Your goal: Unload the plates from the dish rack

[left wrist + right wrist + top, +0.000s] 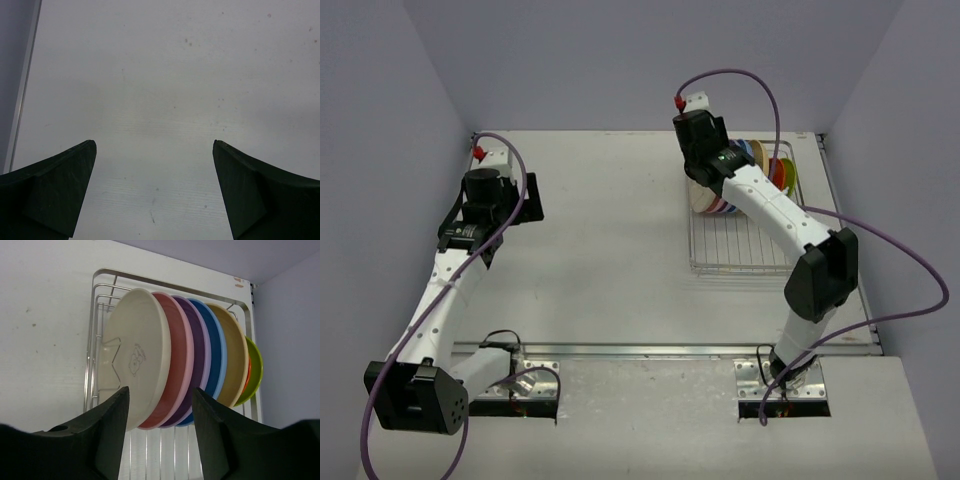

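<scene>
Smooth round plates (150, 360) stand in thin-barred wire rack (93, 340).

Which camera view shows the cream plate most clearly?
The right wrist view: the cream plate stands first in the row, with nearly its whole face visible. The top view shows only a sliver of it in the rack, mostly hidden by the right arm. The left wrist view shows only table.
</scene>
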Tool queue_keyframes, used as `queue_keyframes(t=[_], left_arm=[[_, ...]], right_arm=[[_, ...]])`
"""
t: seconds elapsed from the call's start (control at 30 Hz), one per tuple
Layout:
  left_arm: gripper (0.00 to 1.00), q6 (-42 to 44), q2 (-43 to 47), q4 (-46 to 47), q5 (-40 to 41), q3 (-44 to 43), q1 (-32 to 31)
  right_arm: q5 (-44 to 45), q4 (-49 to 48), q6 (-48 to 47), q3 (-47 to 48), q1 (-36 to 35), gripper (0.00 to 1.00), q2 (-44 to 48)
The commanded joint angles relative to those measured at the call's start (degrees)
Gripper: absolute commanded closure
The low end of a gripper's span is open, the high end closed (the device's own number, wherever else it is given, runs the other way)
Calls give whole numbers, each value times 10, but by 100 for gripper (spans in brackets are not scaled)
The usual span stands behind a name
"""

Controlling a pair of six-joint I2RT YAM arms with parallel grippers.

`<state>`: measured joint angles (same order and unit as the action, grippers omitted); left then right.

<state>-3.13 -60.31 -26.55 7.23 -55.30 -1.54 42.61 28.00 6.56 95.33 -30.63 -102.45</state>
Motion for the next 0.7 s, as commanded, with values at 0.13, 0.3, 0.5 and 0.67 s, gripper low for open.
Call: queue_keyframes(t=[0.13,0.3,0.5,0.67], left_arm=[[0,-6,4,7,-3,-27,-3],[0,-5,2,2,-5,-29,-3],[0,-4,2,2,1,-27,-3],[0,-2,2,4,11,-25,-3]], right_arm=[[70,-5,-16,46,1,49,-44],[83,-6,-23,48,9,52,-68],[101,-6,-27,63,26,57,-110],[113,-17,-39,71,34,59,-135]])
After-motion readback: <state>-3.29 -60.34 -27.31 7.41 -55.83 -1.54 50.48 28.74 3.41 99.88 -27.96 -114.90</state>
